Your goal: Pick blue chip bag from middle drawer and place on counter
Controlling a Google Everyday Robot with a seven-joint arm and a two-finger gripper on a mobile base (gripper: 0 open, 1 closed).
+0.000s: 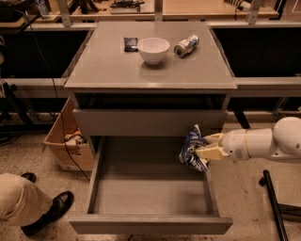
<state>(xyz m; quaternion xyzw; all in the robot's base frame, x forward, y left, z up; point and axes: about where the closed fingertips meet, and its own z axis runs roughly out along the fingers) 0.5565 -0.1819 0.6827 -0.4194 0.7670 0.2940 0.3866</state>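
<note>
1. At the right side of the open middle drawer [149, 225], the tool [203, 147] reaches in from the right edge of the camera view on a white arm [263, 143].
2. Its two tan fingers [212, 138] are clamped on the right edge of the blue chip bag [190, 148], one above and one below.
3. The blue chip bag hangs crumpled and roughly upright over the drawer's right side wall, clear of the drawer floor. Its top edge appears just in front of the lower right corner of the shut drawer front [148, 122] above.
4. The middle drawer is pulled well out toward the camera, and its grey floor shows bare.
5. The bench [113, 68], the grey top of the cabinet, carries three things near its far edge: a white bowl [153, 49] in the middle, a small flat dark packet [130, 44] just left of it, and a crushed silver can [186, 45] lying on its side just to the right.
6. The bag is well apart from the bench, below its front edge.
7. Left of the cabinet, a cardboard box [63, 153] sits on the speckled floor.
8. At the lower left corner, a leg in tan trousers ends in a black shoe [47, 212].
9. Tan wooden tabletops [211, 7] run along the top of the view behind the cabinet.
</note>
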